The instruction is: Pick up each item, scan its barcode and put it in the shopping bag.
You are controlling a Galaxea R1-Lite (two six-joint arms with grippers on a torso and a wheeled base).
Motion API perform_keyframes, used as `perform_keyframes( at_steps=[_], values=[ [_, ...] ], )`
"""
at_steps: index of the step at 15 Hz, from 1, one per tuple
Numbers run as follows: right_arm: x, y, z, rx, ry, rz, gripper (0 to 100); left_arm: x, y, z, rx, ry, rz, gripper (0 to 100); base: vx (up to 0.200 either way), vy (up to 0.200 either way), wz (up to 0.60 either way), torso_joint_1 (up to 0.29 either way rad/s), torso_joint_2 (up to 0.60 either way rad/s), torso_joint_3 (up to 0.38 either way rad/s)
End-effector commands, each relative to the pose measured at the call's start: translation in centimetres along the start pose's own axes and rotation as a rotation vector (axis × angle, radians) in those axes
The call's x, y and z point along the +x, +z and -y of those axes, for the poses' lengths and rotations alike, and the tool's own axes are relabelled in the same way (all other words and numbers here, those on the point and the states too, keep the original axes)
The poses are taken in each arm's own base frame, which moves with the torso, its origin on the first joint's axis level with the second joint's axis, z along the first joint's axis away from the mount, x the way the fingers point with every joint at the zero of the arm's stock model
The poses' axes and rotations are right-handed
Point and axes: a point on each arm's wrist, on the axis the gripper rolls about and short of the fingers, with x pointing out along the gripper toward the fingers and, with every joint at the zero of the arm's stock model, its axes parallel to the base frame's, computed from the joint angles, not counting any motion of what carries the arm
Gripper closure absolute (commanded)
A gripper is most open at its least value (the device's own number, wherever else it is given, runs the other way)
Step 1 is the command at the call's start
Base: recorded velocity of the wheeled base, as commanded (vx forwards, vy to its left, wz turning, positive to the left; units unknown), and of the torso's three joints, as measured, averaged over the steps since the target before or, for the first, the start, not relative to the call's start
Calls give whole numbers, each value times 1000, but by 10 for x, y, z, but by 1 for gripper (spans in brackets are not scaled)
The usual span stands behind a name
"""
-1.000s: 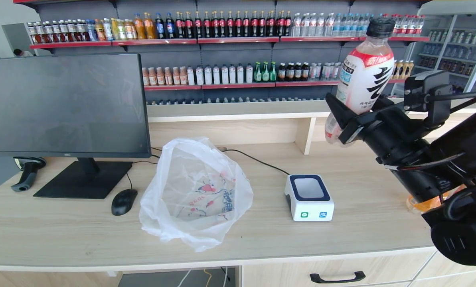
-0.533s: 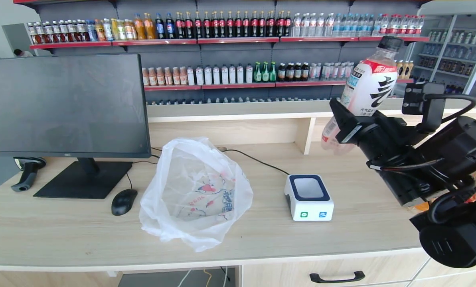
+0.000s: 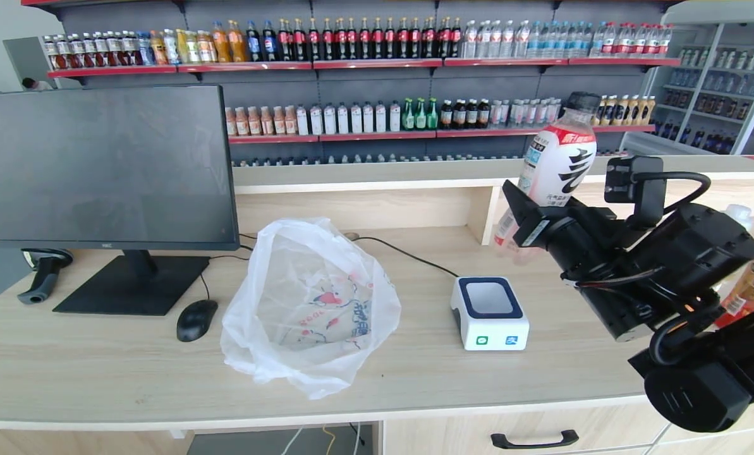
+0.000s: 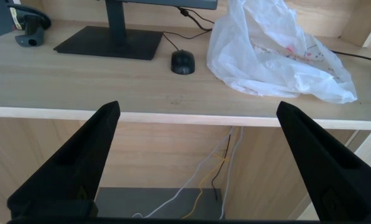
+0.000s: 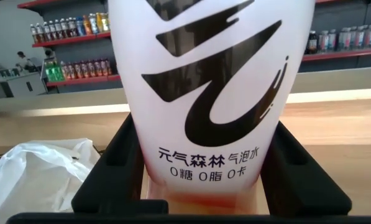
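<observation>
Pale wood counter (image 3: 572, 360) carries a dark monitor (image 3: 102, 164), a black mouse (image 3: 196, 320) and a crumpled clear shopping bag (image 3: 310, 303) with its mouth open upward. A small white scanner (image 3: 489, 313) sits just right of the bag, window facing up, and nothing lies between them. An orange bottle (image 3: 753, 278) stands at the far right behind the arm. The right gripper (image 3: 528, 212) clamps the lower body of a white-labelled drink bottle (image 3: 557, 158), held in the air beyond and right of the scanner. The left gripper (image 4: 197, 109) is spread wide and holds nothing, low before the counter's front edge. The drink bottle's long axis is near upright, black cap uppermost and tilted rightward.
</observation>
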Motion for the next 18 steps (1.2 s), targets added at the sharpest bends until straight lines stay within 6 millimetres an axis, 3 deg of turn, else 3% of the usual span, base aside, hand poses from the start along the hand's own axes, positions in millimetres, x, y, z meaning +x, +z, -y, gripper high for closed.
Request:
perform_keyframes(
  at_steps=[1, 8, 18],
  values=[
    [0, -4, -2, 0, 5, -12, 100, 0, 0, 0, 0, 0, 1, 0, -200, 0, 0, 2, 2, 2],
    [0, -9, -6, 3, 18, -25, 100, 0, 0, 0, 3, 2, 1, 0, -29, 0, 0, 0, 0, 0],
    [0, -5, -6, 8, 18, -12, 100, 0, 0, 0, 0, 0, 1, 0, 0, 200, 0, 5, 5, 1]
  ],
)
